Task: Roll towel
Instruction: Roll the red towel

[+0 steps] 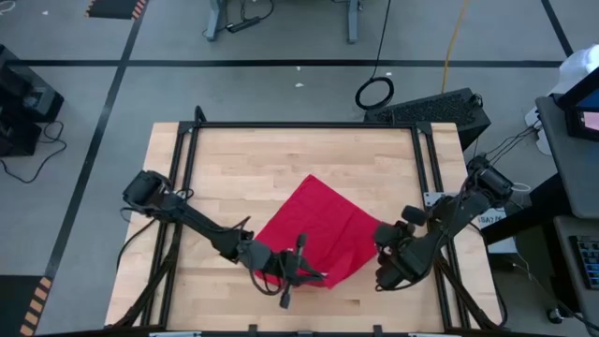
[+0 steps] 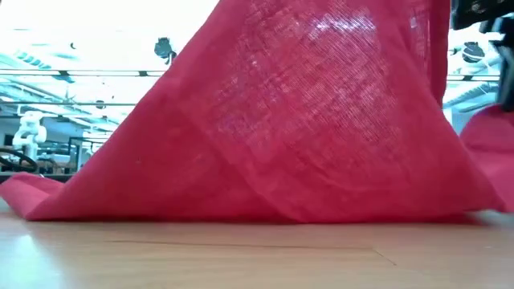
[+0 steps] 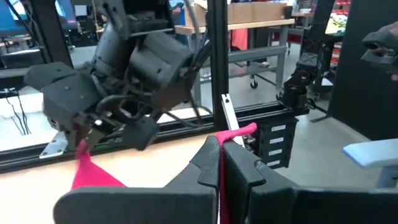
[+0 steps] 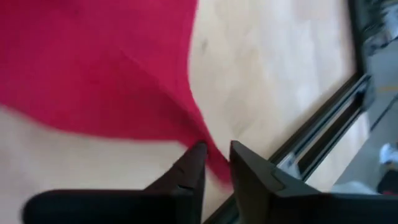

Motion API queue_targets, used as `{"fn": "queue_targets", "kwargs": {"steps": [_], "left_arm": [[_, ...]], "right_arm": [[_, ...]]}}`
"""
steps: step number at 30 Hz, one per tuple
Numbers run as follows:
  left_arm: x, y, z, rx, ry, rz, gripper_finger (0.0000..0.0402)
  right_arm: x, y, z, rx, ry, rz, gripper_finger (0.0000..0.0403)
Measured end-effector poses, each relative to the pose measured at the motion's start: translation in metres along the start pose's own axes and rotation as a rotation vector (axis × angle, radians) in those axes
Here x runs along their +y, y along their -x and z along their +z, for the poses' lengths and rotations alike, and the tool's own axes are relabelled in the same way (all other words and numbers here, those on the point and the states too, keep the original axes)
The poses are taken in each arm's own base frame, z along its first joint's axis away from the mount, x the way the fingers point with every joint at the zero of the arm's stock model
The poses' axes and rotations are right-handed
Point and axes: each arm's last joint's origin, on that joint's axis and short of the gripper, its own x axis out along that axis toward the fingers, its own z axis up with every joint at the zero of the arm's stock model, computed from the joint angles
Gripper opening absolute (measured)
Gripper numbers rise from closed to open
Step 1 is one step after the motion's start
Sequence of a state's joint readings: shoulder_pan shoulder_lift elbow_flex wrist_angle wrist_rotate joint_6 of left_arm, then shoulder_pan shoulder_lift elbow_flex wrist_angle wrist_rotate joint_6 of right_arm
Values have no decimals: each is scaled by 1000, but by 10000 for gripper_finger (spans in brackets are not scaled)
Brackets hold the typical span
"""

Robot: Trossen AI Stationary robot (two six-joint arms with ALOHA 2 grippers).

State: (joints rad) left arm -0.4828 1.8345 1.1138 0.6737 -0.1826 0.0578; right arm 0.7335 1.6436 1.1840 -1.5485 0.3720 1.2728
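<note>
Left wrist view alone shows towel [image 3: 219,180] pinched, seemingly.
</note>
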Motion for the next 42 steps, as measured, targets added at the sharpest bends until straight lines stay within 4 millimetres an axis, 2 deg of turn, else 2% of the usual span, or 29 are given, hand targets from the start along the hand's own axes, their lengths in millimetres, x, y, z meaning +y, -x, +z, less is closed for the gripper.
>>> {"fn": "queue_targets", "kwargs": {"steps": [6, 8, 12, 15, 17, 23, 27, 31, 35, 42], "left_arm": [[0, -1, -2, 8, -1, -55, 8], [-2, -1, -2, 9, -1, -71, 9], [-4, 0, -2, 6, -1, -106, 9], [-5, 0, -2, 5, -1, -119, 9], [-6, 0, -2, 4, -1, -138, 9], [-6, 0, -3, 13, -1, -151, 8], [-6, 0, -6, 48, -5, -152, 8], [-5, 1, -11, 101, -11, -145, 9], [-5, 0, -11, 99, -11, -132, 8], [-2, 0, -12, 107, -14, -52, 8]], "right_arm": [[7, 26, -13, -4, 14, 111, 147], [12, 36, -17, -88, 20, 158, 171], [25, 48, -21, -364, 3, 246, 204], [32, 50, -18, -542, -48, 267, 211], [35, 48, -15, -576, -70, 280, 208], [56, 52, -13, -659, 83, 400, 192], [66, 66, -11, -781, 102, 486, 213], [74, 77, 1, -887, 99, 545, 256], [86, 77, 19, -956, 139, 538, 290], [101, 63, 39, -942, 183, 539, 290]]}}
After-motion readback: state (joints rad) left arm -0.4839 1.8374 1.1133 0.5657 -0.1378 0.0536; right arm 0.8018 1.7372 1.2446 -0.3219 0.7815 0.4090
